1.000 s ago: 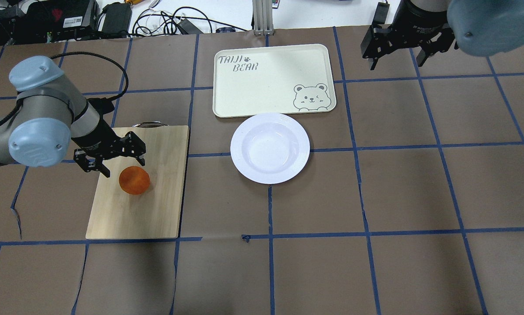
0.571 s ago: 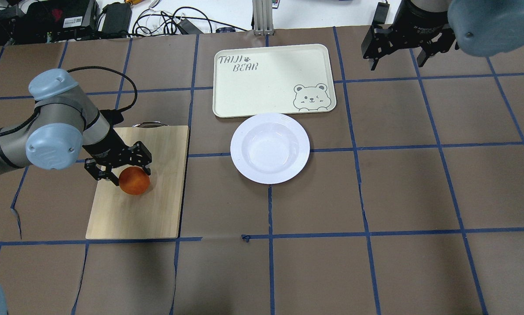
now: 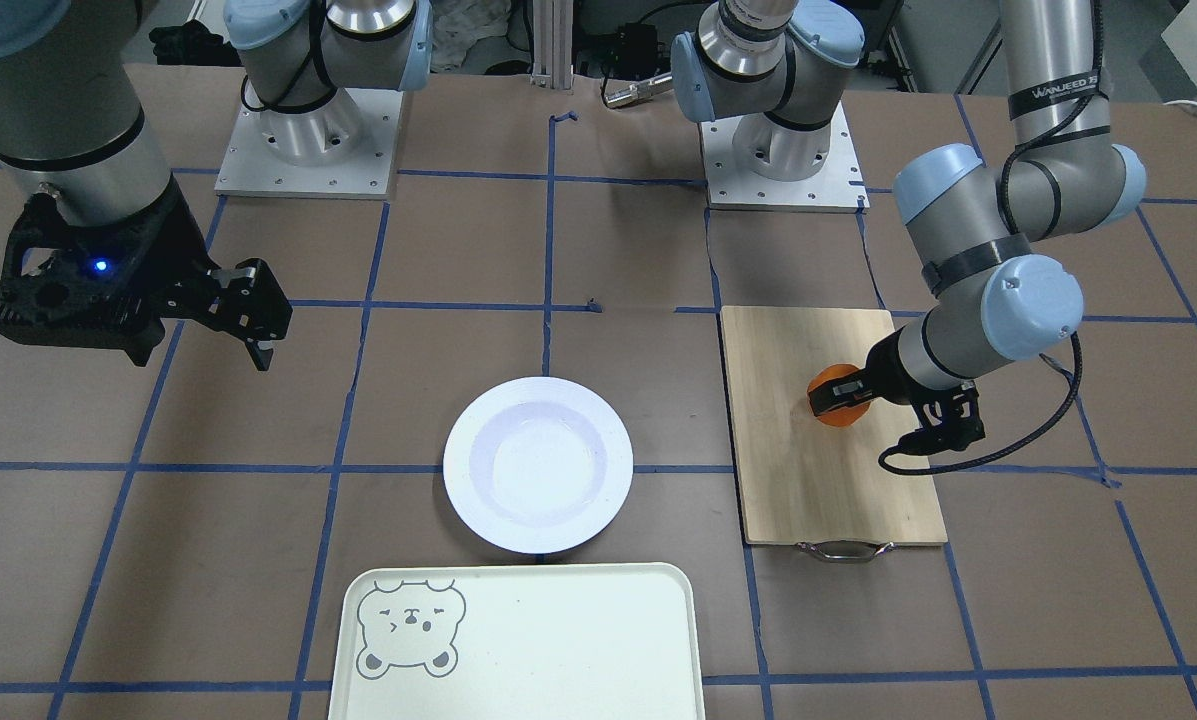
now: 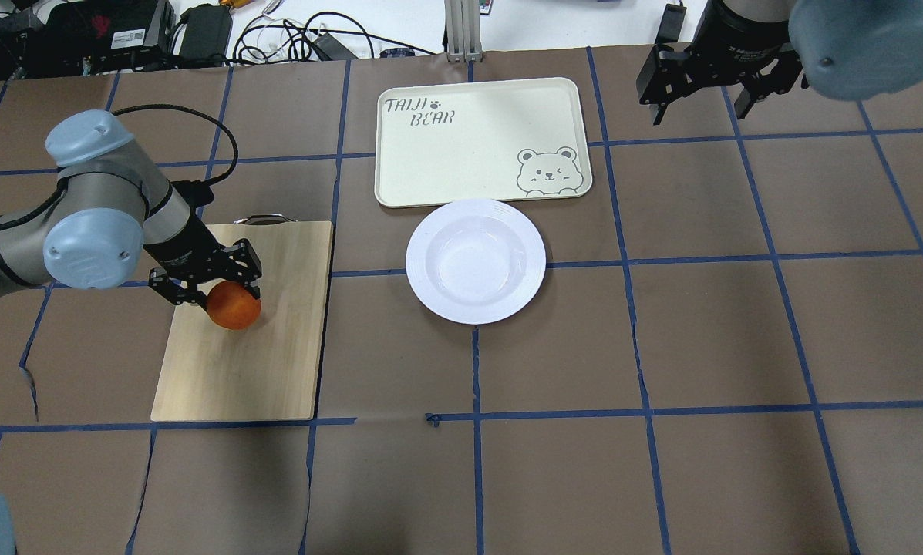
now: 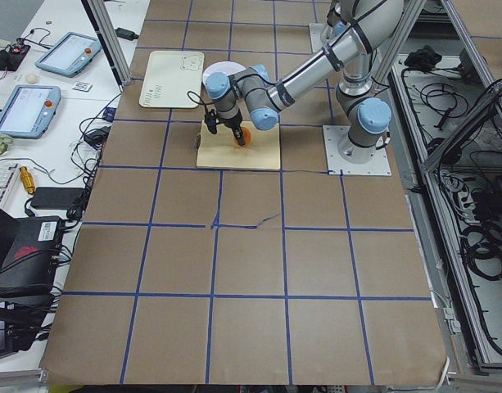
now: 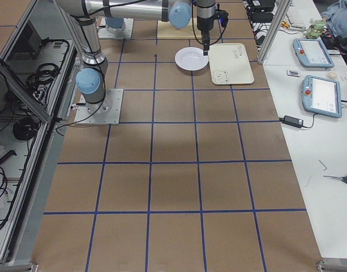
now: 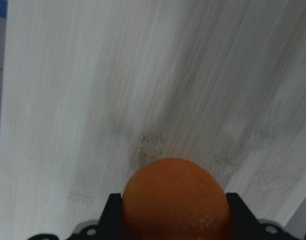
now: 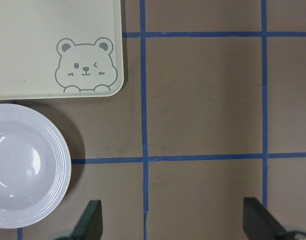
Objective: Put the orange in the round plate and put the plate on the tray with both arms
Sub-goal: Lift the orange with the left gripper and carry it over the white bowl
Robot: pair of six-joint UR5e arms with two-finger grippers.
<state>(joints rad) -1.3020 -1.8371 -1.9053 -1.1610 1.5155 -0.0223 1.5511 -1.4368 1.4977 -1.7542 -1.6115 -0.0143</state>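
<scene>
**Orange at the cutting board, plate and tray aside**

Left claw [image 4: 219, 296] pinches the orange [image 4: 235, 308], round and dimpled, over the pale wooden cutting board [image 4: 261, 370]; contact with the wood cannot be told. The left wrist view shows black fingers [image 7: 112, 217] flanking the peel. The round plate [image 4: 534, 258], glossy white with a ridged rim, lies just beside the cream bear-face tray [image 4: 476, 139], well apart from the orange. Right claw [image 4: 698, 96] is spread above the brown bench [image 4: 739, 347].

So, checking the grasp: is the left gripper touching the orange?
Touching. Left wrist view: fingers of the left gripper sit flush against both sides of the orange, no gap.
</scene>
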